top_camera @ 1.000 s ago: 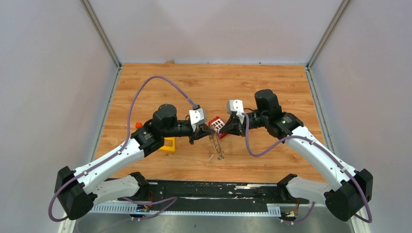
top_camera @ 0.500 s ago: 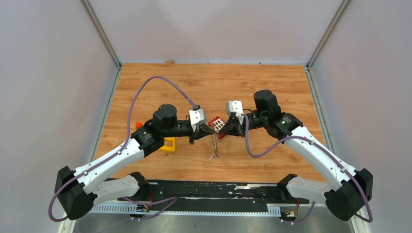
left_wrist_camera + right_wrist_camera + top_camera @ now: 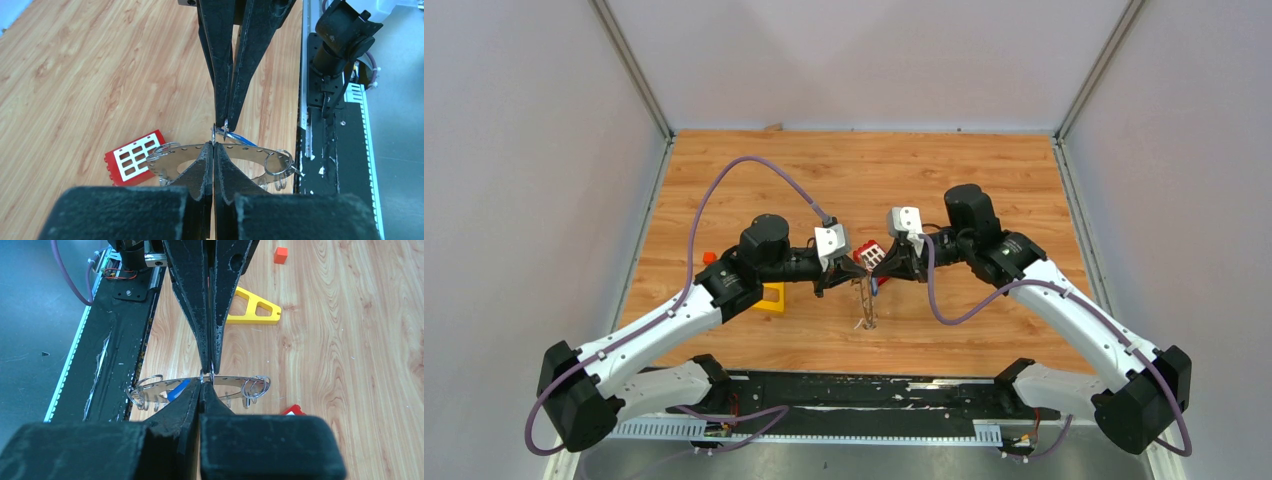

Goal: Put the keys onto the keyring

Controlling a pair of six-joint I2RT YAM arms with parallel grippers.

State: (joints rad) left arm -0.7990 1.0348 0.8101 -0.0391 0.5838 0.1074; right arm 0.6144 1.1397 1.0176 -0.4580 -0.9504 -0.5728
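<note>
The keyring, a flat grey metal ring with holes and small wire loops, hangs edge-on over the table between both arms. My left gripper is shut on its upper rim. My right gripper is shut too and meets the left one tip to tip at that rim. A blue key sticks out sideways from the right gripper's tips, seen again under the ring. Small wire loops crowd the meeting point, so the exact grip there is hard to read.
A red block with white squares lies on the wood just behind the ring. The yellow triangular frame sits under the left arm, with an orange cube beyond it. The black base rail runs along the near edge.
The right gripper has edged left toward the left one. The keyring, slanted down to the right before, now hangs nearly straight down.
</note>
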